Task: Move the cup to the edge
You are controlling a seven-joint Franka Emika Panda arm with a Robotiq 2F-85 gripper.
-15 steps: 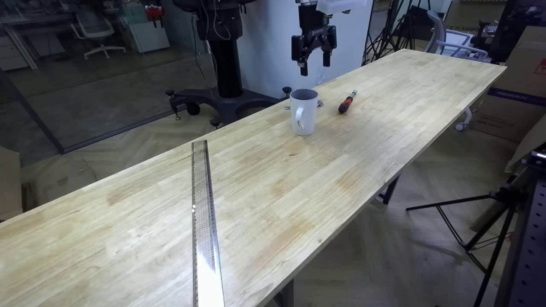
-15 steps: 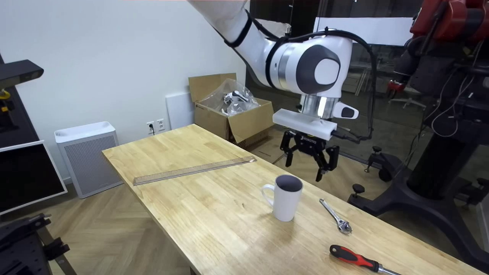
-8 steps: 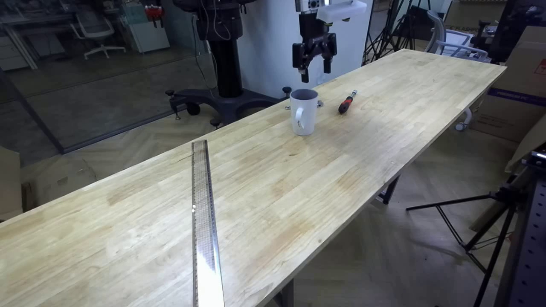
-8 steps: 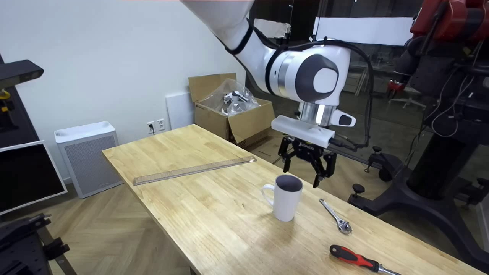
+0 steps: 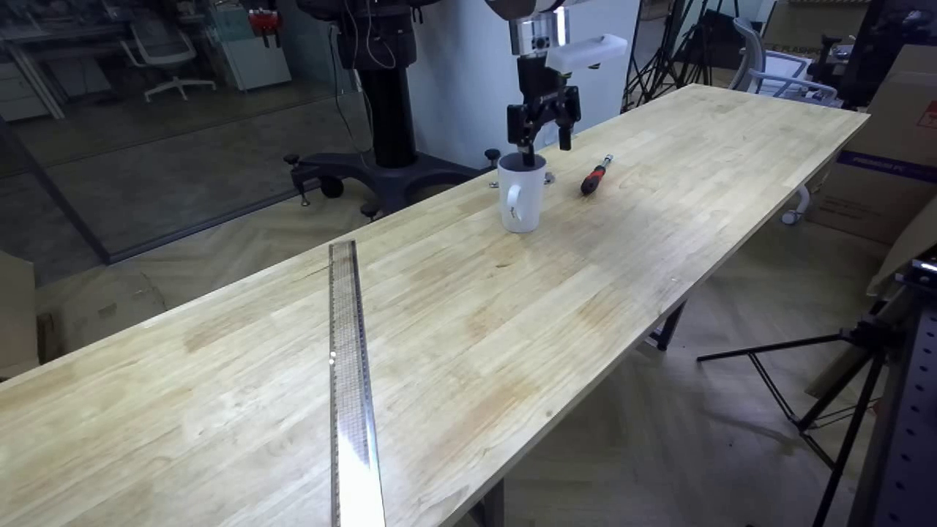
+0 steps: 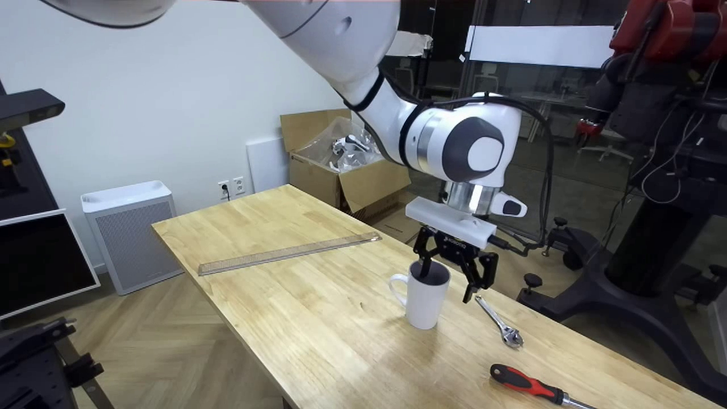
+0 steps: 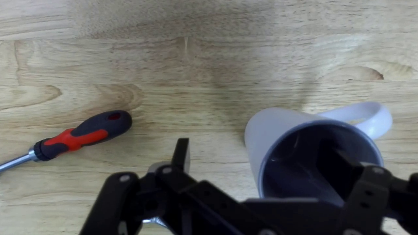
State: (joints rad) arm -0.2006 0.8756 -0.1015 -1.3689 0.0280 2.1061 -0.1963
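The cup (image 6: 426,305) is stood upright on the bench (image 6: 318,318), set in from the long edge (image 5: 575,402). The hand (image 6: 446,288) is spread wide and nothing is gripped: the cup's wall is straddled, one finger held inside the mouth, the other outside. A wrench (image 6: 501,322) and a screwdriver (image 6: 527,385) are laid nearby.

The spread hand (image 7: 256,155) has one finger inside the cup (image 7: 294,160), a screwdriver (image 7: 76,138) lying apart.
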